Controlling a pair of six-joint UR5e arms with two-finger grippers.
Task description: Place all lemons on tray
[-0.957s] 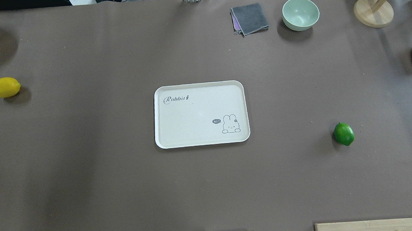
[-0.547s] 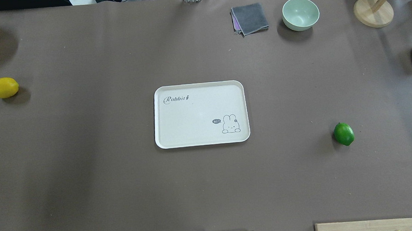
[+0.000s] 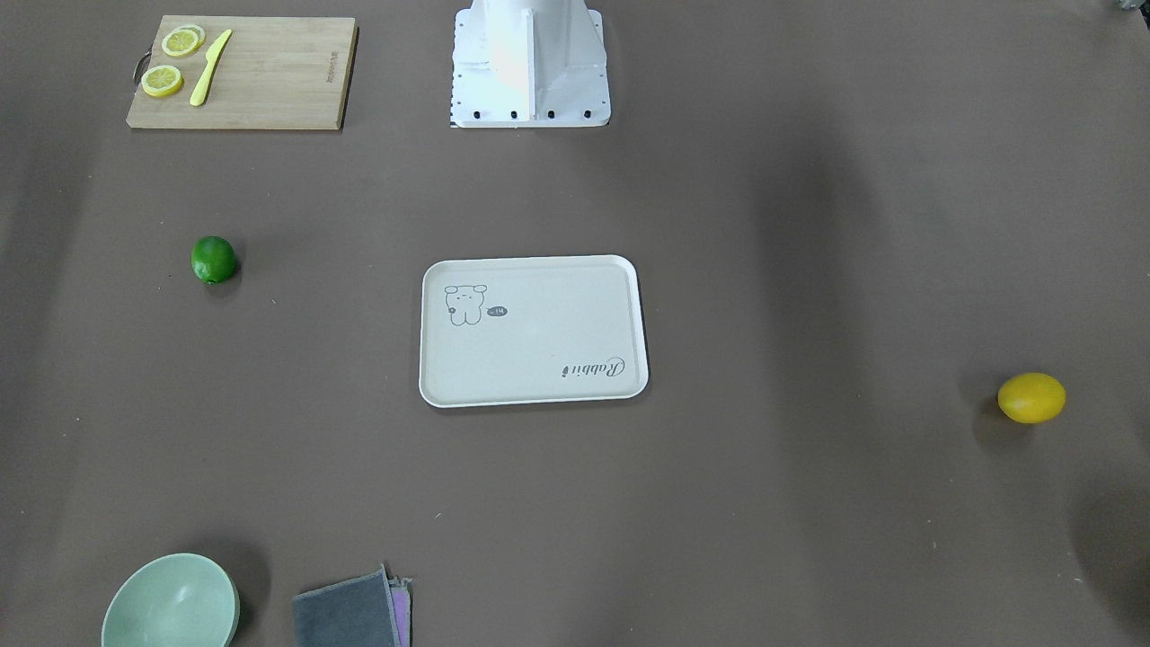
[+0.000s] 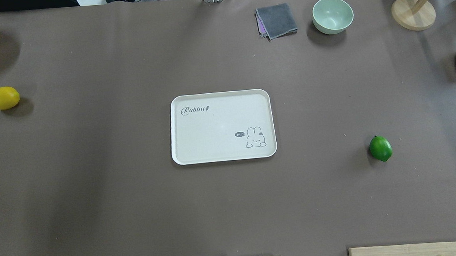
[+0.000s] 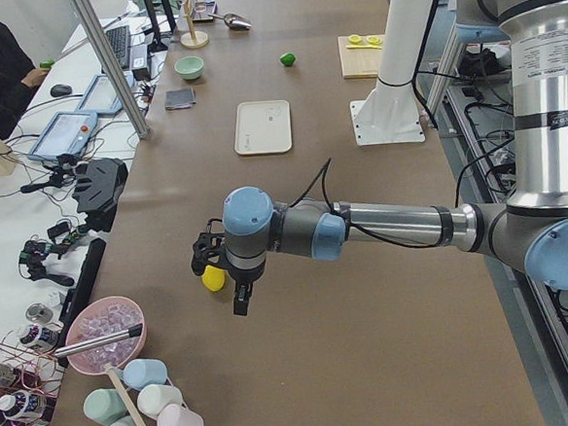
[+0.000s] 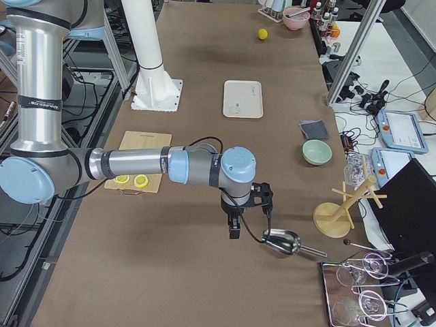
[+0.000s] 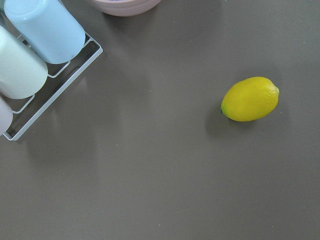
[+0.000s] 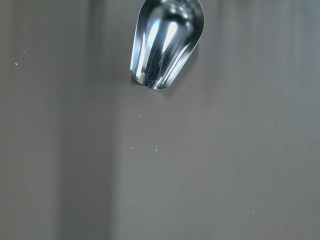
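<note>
While the tray [image 3: 539, 359] is lying at the middle of the counter [image 3: 809, 225] in the front-facing view, the green lemon [image 3: 213, 259] is resting well apart on the robot's right and the yellow lemon [image 3: 1031, 397] well apart on its left. Overhead, both lemons are sitting on the counter, off the tray. In the left side view, the left hand [image 5: 236, 296] is hanging just beside the yellow lemon. In the right side view, the right hand [image 6: 238, 225] is hovering near a metal scoop [image 6: 283, 242]. Whether either hand is spread cannot be told.
</note>
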